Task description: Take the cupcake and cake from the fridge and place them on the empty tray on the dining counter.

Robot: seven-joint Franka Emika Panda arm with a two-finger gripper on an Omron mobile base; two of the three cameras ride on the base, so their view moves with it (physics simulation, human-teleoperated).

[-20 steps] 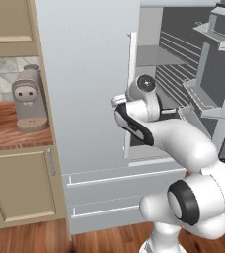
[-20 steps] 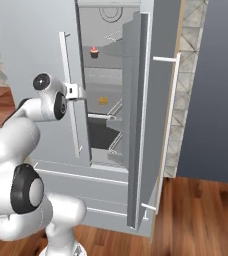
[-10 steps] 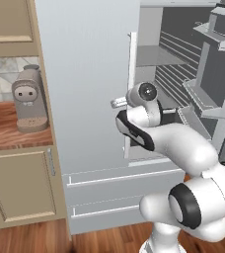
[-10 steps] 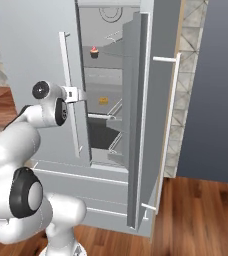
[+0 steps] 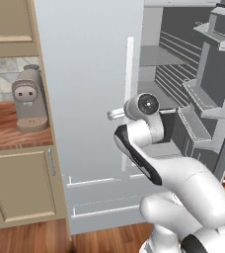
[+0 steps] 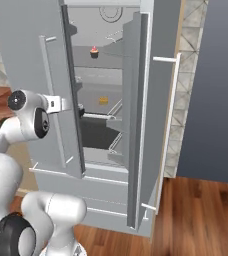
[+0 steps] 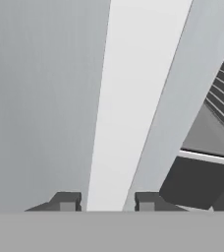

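Since the earlier frames the arm has drawn back toward the base. In the hand view, lower centre, the two-finger gripper [image 7: 107,202] is closed narrowly around the long white vertical bar handle [image 7: 133,98] of the tall pale grey fridge [image 5: 85,99]. Upper centre of the right base view sits the tiny dark cupcake [image 6: 93,51]; mid-frame below it, the small orange-yellow cake [image 6: 103,100]. Best to pull steadily along the door's arc, keeping the bar centred.

I see the cupcake [image 6: 93,51] on an upper shelf inside the fridge [image 6: 156,125], the cake [image 6: 103,100] one shelf below; a coffee machine [image 5: 29,100] stands left of the fridge.
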